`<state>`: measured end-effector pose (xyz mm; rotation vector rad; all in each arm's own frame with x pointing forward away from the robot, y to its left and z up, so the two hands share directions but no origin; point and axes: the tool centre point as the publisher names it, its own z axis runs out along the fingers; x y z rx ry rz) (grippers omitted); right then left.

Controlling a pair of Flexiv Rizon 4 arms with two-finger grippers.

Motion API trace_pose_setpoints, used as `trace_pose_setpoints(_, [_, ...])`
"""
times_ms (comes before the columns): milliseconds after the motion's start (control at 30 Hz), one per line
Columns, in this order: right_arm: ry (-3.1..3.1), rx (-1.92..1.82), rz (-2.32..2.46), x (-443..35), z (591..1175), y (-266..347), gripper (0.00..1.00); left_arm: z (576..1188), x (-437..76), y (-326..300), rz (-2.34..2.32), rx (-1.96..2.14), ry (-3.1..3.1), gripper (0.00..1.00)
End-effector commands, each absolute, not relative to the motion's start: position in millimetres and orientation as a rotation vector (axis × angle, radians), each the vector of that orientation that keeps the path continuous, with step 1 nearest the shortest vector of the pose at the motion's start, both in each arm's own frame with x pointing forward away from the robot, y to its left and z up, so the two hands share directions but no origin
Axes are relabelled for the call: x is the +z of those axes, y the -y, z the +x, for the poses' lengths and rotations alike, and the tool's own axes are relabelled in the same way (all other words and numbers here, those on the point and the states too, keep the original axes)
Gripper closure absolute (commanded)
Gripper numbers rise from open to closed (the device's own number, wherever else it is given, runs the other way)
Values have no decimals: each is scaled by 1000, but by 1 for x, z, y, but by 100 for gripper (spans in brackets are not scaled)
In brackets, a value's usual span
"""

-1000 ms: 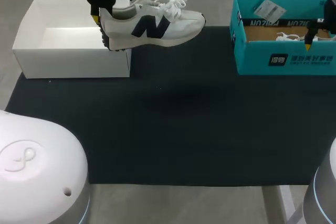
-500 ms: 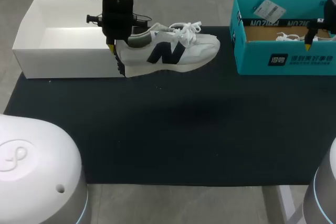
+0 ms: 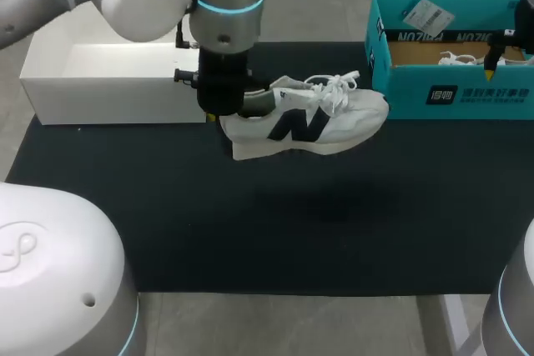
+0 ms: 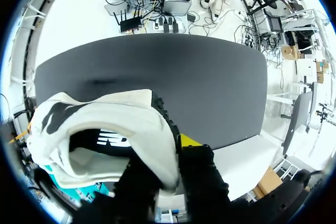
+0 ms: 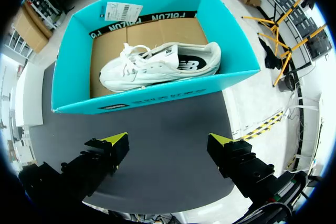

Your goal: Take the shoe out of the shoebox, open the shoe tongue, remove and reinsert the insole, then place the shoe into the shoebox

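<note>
One shoe, toe near teal shoebox

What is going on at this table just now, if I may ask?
The left pincer grips a white shoe by its heel and holds it in the air over the dark mat, between the white box and the teal shoebox. The right pincer hangs open just in front of the teal shoebox, where a second shoe lies inside.
</note>
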<state>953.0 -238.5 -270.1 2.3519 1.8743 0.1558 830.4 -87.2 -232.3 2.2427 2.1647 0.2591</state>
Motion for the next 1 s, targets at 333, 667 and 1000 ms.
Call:
trace_pose_setpoints(333, [-1873,158,2352,-270,953,238,0,806,-284,113,2271,374,-2054,100])
trace_pose_setpoints(667, [-1873,158,2352,-270,953,238,0,808,-325,124,2258,417,-2068,100])
trace_pose_setpoints(1000, [-1873,158,2352,-270,953,238,0,808,-355,149,2243,451,-2095,100])
